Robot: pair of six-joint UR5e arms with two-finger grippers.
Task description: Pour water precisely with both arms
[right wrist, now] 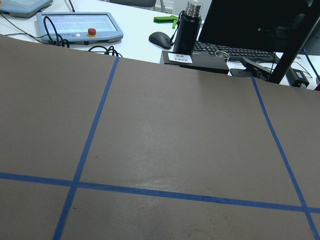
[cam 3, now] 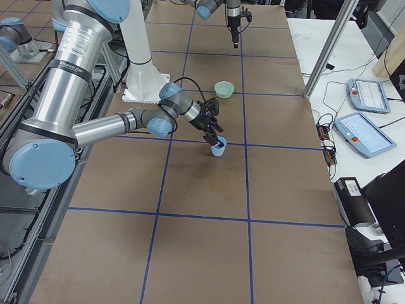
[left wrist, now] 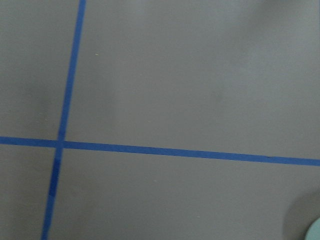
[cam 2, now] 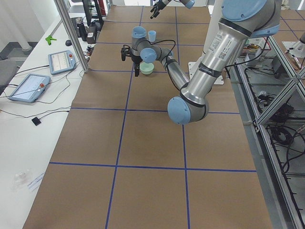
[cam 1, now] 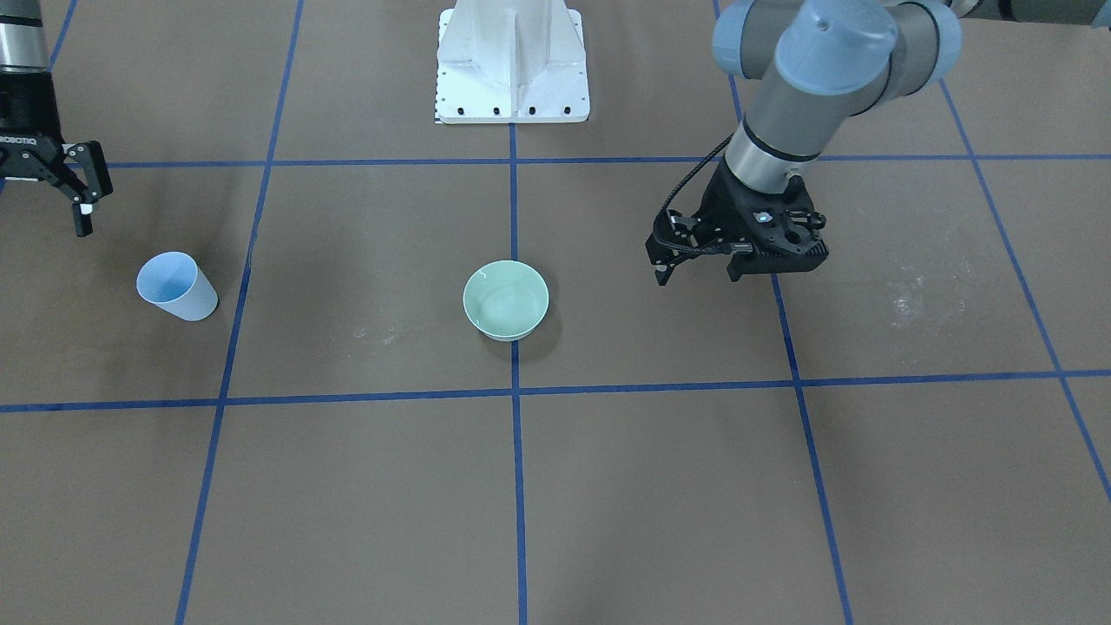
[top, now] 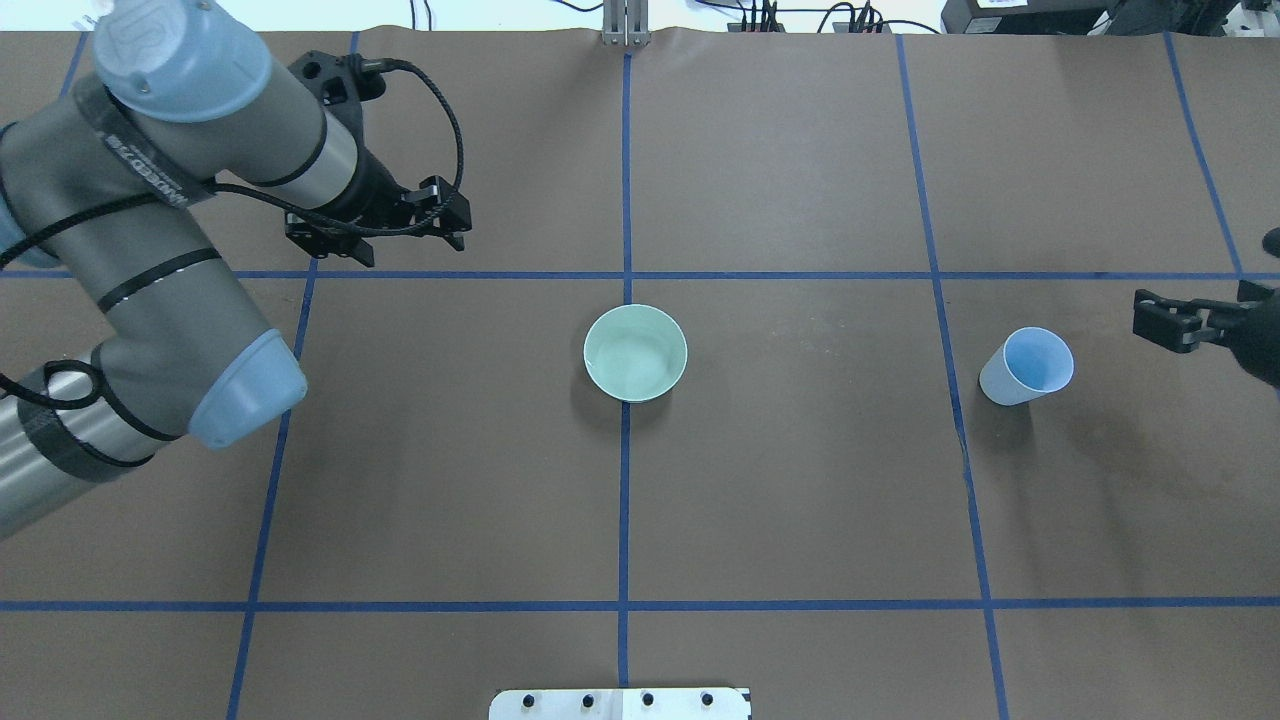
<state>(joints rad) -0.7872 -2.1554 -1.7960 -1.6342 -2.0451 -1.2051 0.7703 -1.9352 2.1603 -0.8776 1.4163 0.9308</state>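
Observation:
A pale green bowl (cam 1: pixel 506 299) (top: pixel 635 352) stands at the table's middle, with nothing to be seen inside. A light-blue cup (cam 1: pixel 176 286) (top: pixel 1027 365) stands upright on my right side; I cannot tell whether it holds water. My left gripper (cam 1: pixel 697 273) (top: pixel 410 248) is open and empty, pointing down above the table, well apart from the bowl. My right gripper (top: pixel 1145 318) is open and empty, just beyond the cup and not touching it. One of its fingers (cam 1: pixel 84 195) shows at the front view's left edge. The bowl's rim (left wrist: pixel 315 231) peeks into the left wrist view.
The white pedestal (cam 1: pixel 512 65) (top: pixel 620 703) is bolted at the robot's side of the table. Blue tape lines (cam 1: pixel 514 434) grid the brown table. A dried whitish stain (cam 1: pixel 910 299) lies under my left arm. Beyond the far edge are a pendant (right wrist: pixel 80 25) and a bottle (right wrist: pixel 186 31).

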